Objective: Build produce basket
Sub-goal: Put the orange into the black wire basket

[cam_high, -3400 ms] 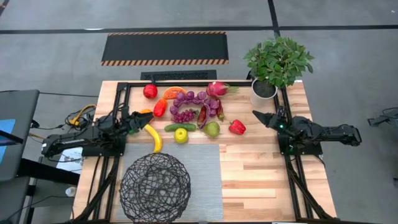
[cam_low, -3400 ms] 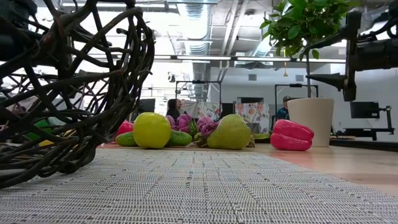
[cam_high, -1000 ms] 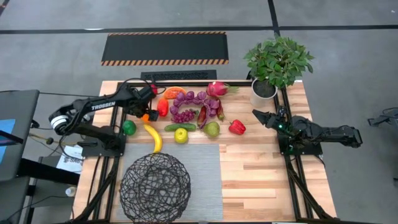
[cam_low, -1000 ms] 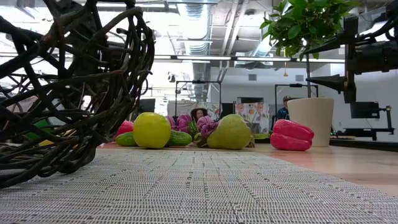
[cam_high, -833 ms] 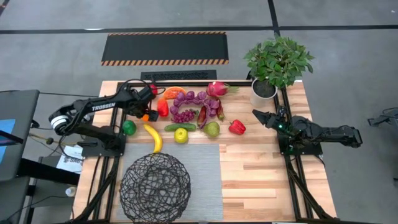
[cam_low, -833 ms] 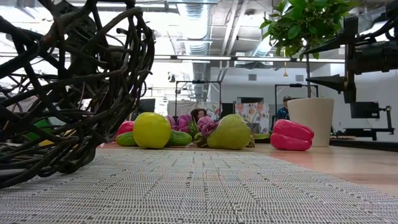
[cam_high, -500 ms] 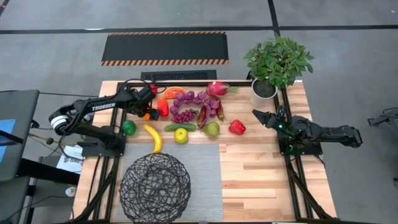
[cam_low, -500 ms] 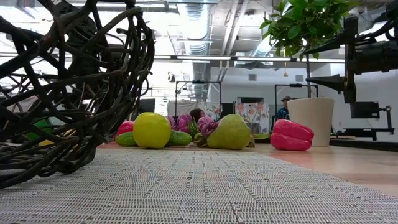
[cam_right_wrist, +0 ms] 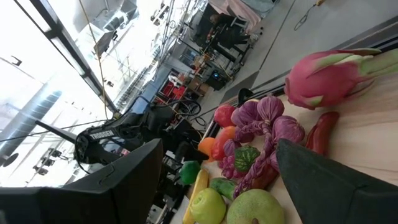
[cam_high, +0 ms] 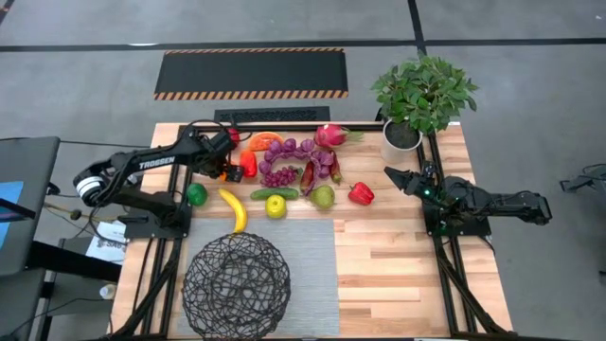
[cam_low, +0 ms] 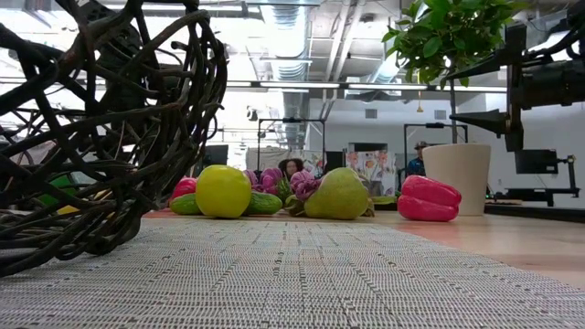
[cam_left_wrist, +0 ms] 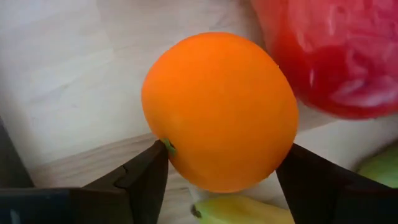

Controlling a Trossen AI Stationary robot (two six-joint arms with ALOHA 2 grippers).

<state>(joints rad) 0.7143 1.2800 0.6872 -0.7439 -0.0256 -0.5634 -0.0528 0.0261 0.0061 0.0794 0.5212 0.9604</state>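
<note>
The orange (cam_left_wrist: 221,109) is held just above the wood at the far left of the table, and my left gripper (cam_high: 225,171) points down over it with one finger on each side. The rest of the produce lies in a cluster: a red pepper (cam_high: 248,163), purple grapes (cam_high: 284,161), a pink dragonfruit (cam_high: 331,134), a banana (cam_high: 233,208), a cucumber (cam_high: 270,193), a pear (cam_high: 324,196) and a green lime (cam_high: 196,194). The black wire basket (cam_high: 237,275) stands on the grey mat (cam_high: 308,256). My right gripper (cam_high: 388,173) waits open at the right. My left gripper has the orange between its two fingers, which meet its opposite sides (cam_left_wrist: 163,149) about its widest part. The fingers come from above, pointing steeply down. The orange's underside is just clear of the wood.
A potted leafy plant (cam_high: 421,95) stands at the far right corner. A second red pepper (cam_high: 360,193) and a yellow-green apple (cam_high: 276,205) lie near the mat's far edge. Bare wood stretches right of the mat (cam_high: 398,275). Black frame rails (cam_high: 180,161) run along both table sides.
</note>
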